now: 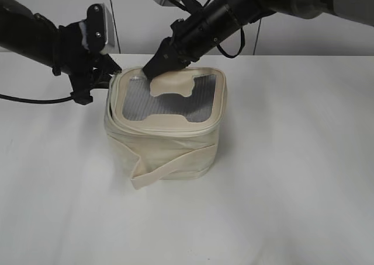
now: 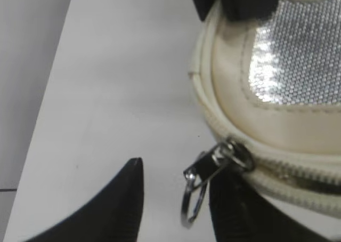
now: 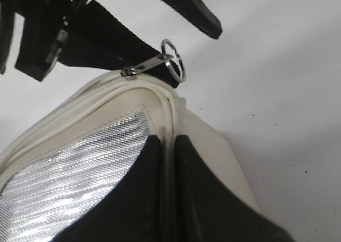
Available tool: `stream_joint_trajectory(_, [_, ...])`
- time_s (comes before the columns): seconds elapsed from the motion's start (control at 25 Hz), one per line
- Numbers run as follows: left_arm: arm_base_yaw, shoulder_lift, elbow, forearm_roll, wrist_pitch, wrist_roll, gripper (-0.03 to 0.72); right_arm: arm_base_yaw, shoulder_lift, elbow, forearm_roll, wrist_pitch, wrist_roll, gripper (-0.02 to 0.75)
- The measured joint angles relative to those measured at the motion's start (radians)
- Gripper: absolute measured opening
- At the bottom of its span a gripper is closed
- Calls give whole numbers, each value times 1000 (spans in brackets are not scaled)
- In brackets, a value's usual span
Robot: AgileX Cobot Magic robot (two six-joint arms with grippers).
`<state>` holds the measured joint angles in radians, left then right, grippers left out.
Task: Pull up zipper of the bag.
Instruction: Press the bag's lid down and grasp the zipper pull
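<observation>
The cream bag (image 1: 169, 145) stands mid-table, its grey mesh lid facing up. Its zipper (image 2: 298, 174) runs round the lid rim. A silver slider (image 2: 230, 153) with a ring pull (image 2: 192, 199) hangs at the lid's far left corner. My left gripper (image 2: 181, 191) is open, and the ring lies between its fingers, close to the right one. It is at that corner in the exterior view (image 1: 113, 73). My right gripper (image 3: 168, 148) is shut on the lid's rim near the same corner, also in the exterior view (image 1: 153, 70). The ring (image 3: 174, 66) shows in the right wrist view.
The white table (image 1: 292, 177) carries only the bag. A flat cream strap (image 1: 166, 168) wraps the bag's front side and its end sticks out at the lower left. Both arms come in from the back, close together over the far left corner.
</observation>
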<state>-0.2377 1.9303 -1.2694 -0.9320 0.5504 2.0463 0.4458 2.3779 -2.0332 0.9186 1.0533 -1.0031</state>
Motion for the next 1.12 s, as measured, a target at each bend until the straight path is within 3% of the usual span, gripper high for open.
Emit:
stream_joint_trajectory(0.2, [-4,9,0,23,-2,1,46,0,0,0,0,0,0,54])
stream_joint_trajectory(0.28, [-4,9,0,49,-2,-6,0,0,0,0,0,0,0,54])
stream_joint_trajectory(0.44, [-4,-13,0,139,2,-133,-8,0,0,0,0,0,12,54])
stream_joint_trajectory(0.76, [-4,-106,0,381,163,-547,-8,0,0,0,-3,-4,94,53])
stream_joint_trajectory(1.12, [-22,-164,-5,482,331,-861,-8,2,0,0,2,3,174,53])
